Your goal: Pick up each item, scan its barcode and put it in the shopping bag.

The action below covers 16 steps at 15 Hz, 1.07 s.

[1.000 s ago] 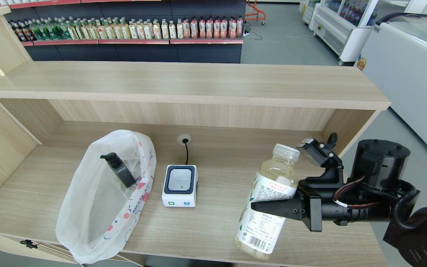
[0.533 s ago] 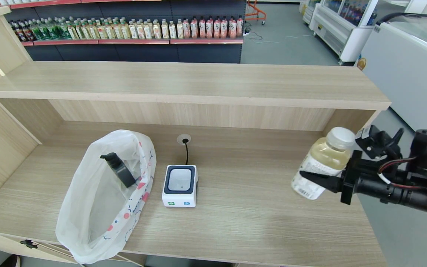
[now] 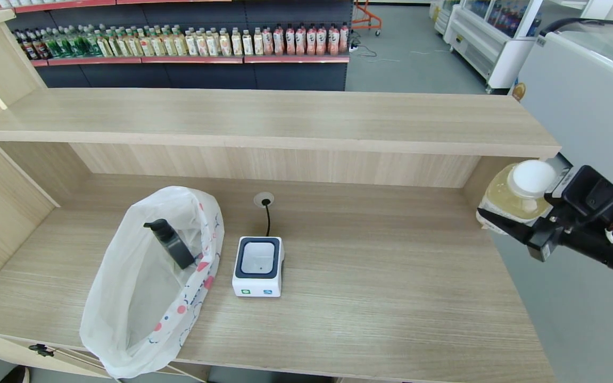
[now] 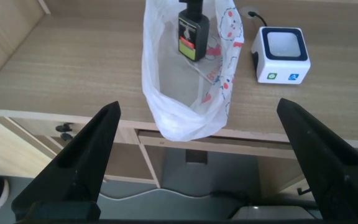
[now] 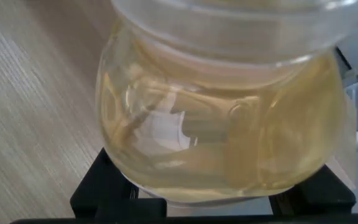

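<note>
At the right end of the counter, the right gripper is clamped around the one drink bottle. It holds the bottle up off the wood, level with the counter's right side wall, white cap toward the head camera. From the right wrist, the bottle shows pale yellow liquid, with dark gripper parts beneath it.

A broad stretch of wood grain lies between that edge and the single scanner, which sits near the middle with its window facing up. Its cable runs back to a grommet hole near the rear wall. A raised shelf caps the back, and a side wall closes the left end.

Just left of the scanner lies the one shopping bag, mouth open, its bottom sagging over the front edge. One dark pump bottle leans inside it.

The left gripper hangs in front of that front edge, jaws spread wide, gripping nothing.
</note>
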Tool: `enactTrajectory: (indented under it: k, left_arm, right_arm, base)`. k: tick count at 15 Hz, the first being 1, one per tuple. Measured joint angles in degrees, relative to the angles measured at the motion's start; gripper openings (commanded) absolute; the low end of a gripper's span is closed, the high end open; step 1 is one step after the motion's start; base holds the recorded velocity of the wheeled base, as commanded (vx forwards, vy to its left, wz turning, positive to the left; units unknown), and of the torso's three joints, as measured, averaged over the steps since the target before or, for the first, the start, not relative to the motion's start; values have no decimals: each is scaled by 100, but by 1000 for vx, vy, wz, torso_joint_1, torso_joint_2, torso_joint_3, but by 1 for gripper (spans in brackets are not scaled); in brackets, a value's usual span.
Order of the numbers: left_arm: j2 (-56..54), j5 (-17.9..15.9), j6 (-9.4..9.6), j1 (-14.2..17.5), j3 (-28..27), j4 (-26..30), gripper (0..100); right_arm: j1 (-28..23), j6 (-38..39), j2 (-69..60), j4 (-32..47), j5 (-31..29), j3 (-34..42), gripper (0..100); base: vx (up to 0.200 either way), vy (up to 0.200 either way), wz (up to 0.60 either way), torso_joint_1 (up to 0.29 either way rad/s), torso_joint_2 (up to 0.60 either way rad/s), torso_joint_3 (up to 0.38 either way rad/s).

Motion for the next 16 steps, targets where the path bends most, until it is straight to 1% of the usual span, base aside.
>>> enactTrajectory:
  k: [2, 4, 7, 11, 16]
  left_arm:
    - [0, 0, 11, 0, 0, 0, 100]
    - [0, 0, 9, 0, 0, 0, 100]
    - [0, 0, -5, -2, 0, -2, 100]
    - [0, 0, 0, 0, 0, 0, 100]
    - [0, 0, -5, -4, 0, 0, 100]
  right_arm:
    - [0, -217, -126, -2, -252, 49, 0]
    - [2, -236, -254, 9, -629, 236, 0]
    - [30, -338, -368, 17, -717, 388, 0]
    - [124, -345, -394, 55, -791, 121, 0]
    - [438, -195, -368, 61, -884, 49, 0]
  base:
    - [0, 0, 0, 0, 0, 0]
    - [0, 0, 0, 0, 0, 0]
    - [0, 0, 0, 0, 0, 0]
    - [0, 200, 0, 2, 0, 1]
    - [0, 200, 0, 4, 4, 0]
